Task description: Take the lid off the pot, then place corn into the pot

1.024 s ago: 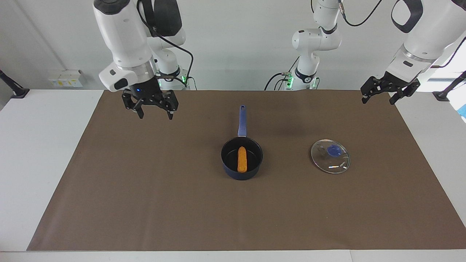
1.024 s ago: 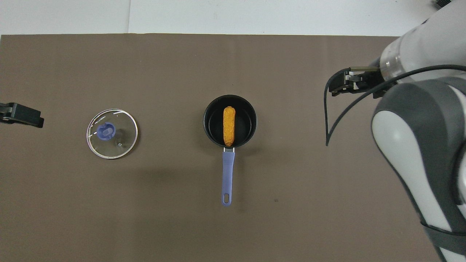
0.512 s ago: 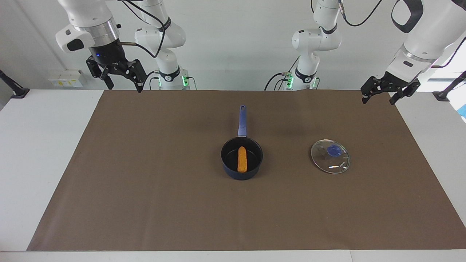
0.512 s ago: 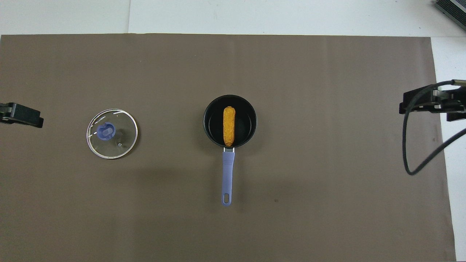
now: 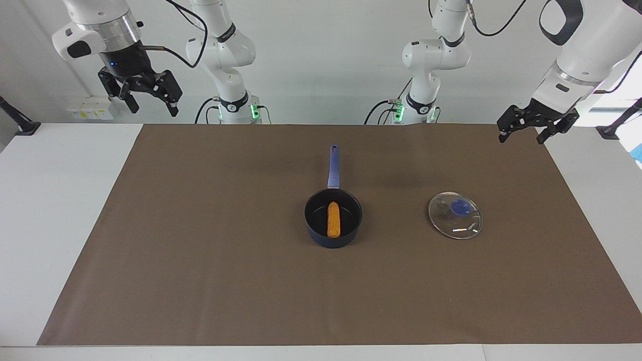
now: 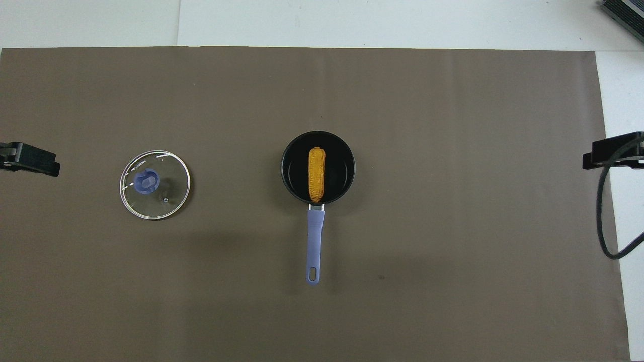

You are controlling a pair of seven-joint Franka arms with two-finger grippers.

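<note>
Pot (image 5: 333, 218) sits mid-desk on the brown mat (image 5: 200, 250), uncovered, handle (image 5: 333, 165) pointing straight toward the robots. Corn (image 5: 333, 219) lies inside the pot, lengthwise in line with the handle, resting on the black bottom. Lid (image 5: 455, 215) lies flat on the mat beside the pot toward the left arm's end of the desk, well apart from it, blue knob (image 5: 459, 207) up. Nothing between pot and lid, nothing stacked on either. Left pincer (image 5: 524, 131) hangs raised over the mat's edge at the left arm's end, fingers spread wide, holding nothing; lid lies about as far from the robots as that edge spot. Right pincer (image 5: 149, 102) is up high over the bare white desk (image 5: 60, 200) at the right arm's end, off the mat, jaws wide open, holding nothing. In the overhead view only the tips of both pincers poke in at the side edges. A black cable (image 6: 606, 216) loops down at the right arm's end. Small white boxes (image 5: 90, 108) sit against the wall near the right arm.
</note>
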